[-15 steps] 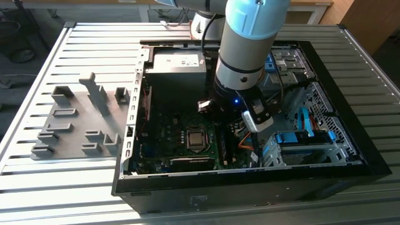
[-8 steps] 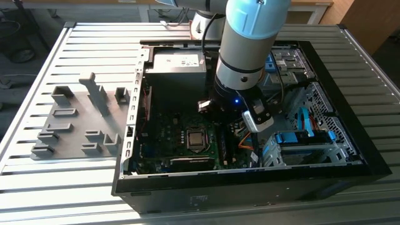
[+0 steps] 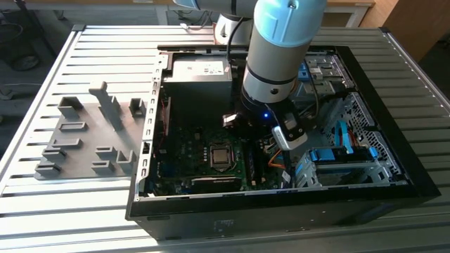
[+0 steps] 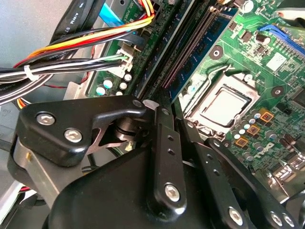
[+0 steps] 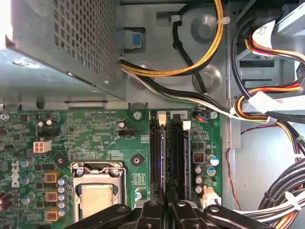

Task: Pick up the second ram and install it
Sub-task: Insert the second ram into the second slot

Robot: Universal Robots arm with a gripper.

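- The robot arm's gripper (image 3: 258, 138) hangs low inside the open PC case (image 3: 393, 174), directly above the long black memory slots (image 5: 167, 157) beside the processor socket (image 5: 97, 193).
- The fingers (image 5: 164, 214) look drawn close together; whether they clamp the second ram cannot be told.
- The step appears to be seating at the slots, which calls for exact alignment and a straight downward press.

colours inside the open computer box

the motherboard (image 5: 102, 136) is green with tiny shiny dots, and its middle chip (image 5: 96, 199) is silver. the long slots (image 5: 169, 157) are black. the wires (image 4: 71, 47) are yellow, orange, red, black and white. the pincer (image 4: 157, 143) is black with silver screws. the arm (image 3: 281, 47) is grey and light blue. the case (image 3: 281, 211) is black, the holder blocks (image 3: 91, 142) are grey, and the table (image 3: 42, 221) has silver stripes.
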